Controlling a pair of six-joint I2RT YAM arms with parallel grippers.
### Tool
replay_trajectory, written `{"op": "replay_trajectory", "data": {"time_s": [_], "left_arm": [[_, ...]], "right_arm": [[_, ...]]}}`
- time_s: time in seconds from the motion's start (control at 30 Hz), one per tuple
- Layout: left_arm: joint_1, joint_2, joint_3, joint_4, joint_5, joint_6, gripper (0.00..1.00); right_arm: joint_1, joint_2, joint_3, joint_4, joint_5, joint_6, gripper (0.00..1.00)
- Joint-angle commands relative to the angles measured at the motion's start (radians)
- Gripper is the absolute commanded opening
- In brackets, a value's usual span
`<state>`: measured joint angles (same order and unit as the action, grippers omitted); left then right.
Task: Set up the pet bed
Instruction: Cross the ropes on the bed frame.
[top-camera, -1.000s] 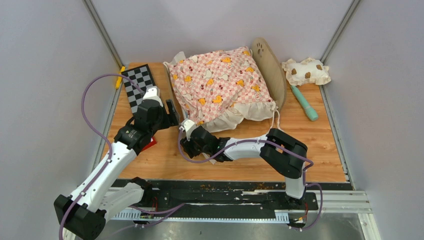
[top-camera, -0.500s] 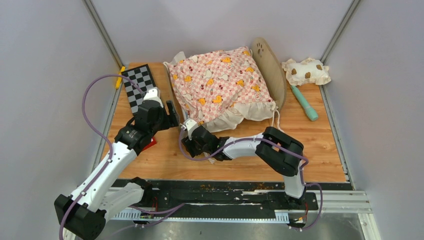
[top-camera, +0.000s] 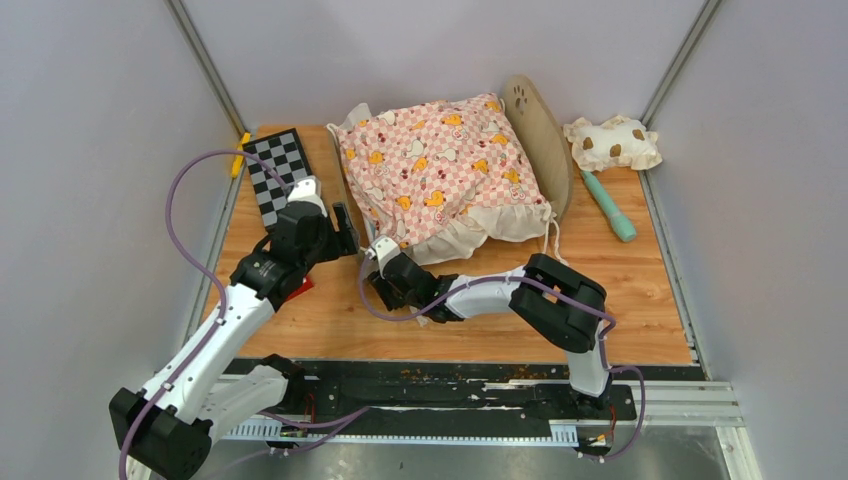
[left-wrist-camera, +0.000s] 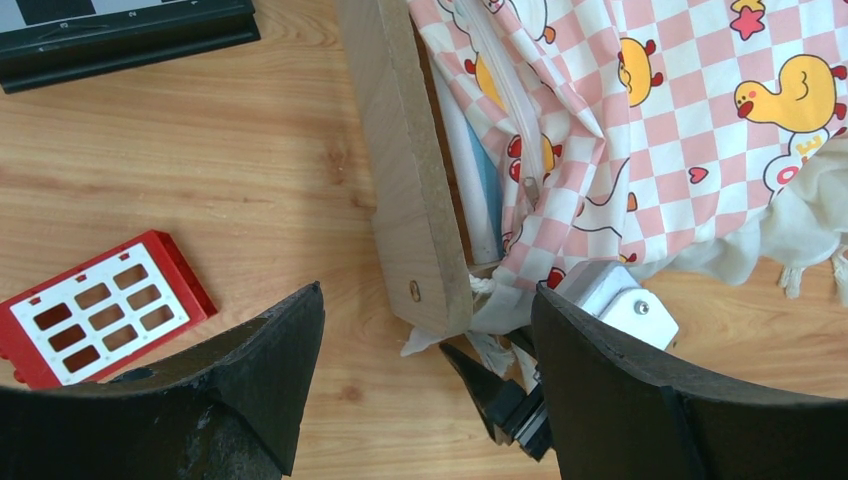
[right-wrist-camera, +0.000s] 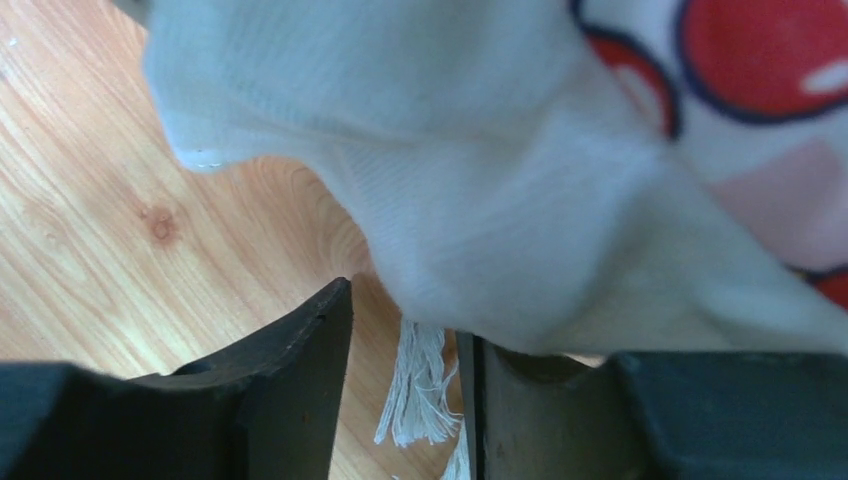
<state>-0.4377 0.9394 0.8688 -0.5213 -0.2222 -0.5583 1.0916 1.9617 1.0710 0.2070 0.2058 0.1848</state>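
On the table (top-camera: 330, 320), one pet bed (left-wrist-camera: 405, 200) holds one cushion (top-camera: 440, 170); left gripper (left-wrist-camera: 428, 300) gapes open, right gripper (right-wrist-camera: 405, 330) unclear.

Wooden table (top-camera: 650, 300); on it pet bed (top-camera: 541, 140), checkerboard (top-camera: 275, 170), red tray (left-wrist-camera: 95, 310), pillow (top-camera: 612, 143), teal stick (top-camera: 608, 205)

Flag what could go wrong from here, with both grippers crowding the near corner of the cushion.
1. The right gripper has its jaws around only the thin fringe under the cushion; closing may pinch threads and slip off.
2. The cushion overhangs the side rail of the pet bed, so a tug could drag the frame askew.
3. The open left gripper hangs close by the right one; they might collide.
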Motion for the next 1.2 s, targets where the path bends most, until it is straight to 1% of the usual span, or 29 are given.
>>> {"op": "replay_trajectory", "data": {"time_s": [0.0, 0.03, 0.23, 0.3, 0.5, 0.7, 1.0, 1.17], "left_arm": [[-0.001, -0.002, -0.013, 0.024, -0.002, 0.009, 0.82], [-0.001, -0.003, -0.014, 0.024, -0.002, 0.006, 0.82], [-0.001, -0.005, -0.022, 0.028, 0.001, 0.004, 0.82], [-0.001, -0.005, -0.023, 0.028, 0.003, 0.004, 0.82], [-0.001, -0.006, -0.034, 0.035, 0.009, 0.018, 0.82], [-0.001, 0.023, -0.025, 0.045, -0.017, 0.014, 0.83], [-0.001, 0.092, 0.002, 0.071, -0.059, 0.004, 0.83], [-0.001, 0.121, 0.009, 0.082, -0.107, 0.003, 0.83]], "right_arm": [[-0.001, -0.011, -0.034, -0.096, 0.034, 0.027, 0.39], [0.000, -0.012, -0.037, -0.101, 0.030, 0.026, 0.36], [0.014, -0.031, -0.058, -0.114, 0.012, 0.023, 0.07], [0.023, -0.056, -0.075, -0.111, 0.012, 0.023, 0.00], [0.042, -0.152, -0.152, -0.095, -0.023, 0.047, 0.00], [0.079, -0.196, -0.192, -0.109, -0.018, 0.058, 0.00], [0.119, -0.178, -0.205, -0.133, 0.009, 0.066, 0.00], [0.146, -0.155, -0.202, -0.177, 0.056, 0.070, 0.00]]}}
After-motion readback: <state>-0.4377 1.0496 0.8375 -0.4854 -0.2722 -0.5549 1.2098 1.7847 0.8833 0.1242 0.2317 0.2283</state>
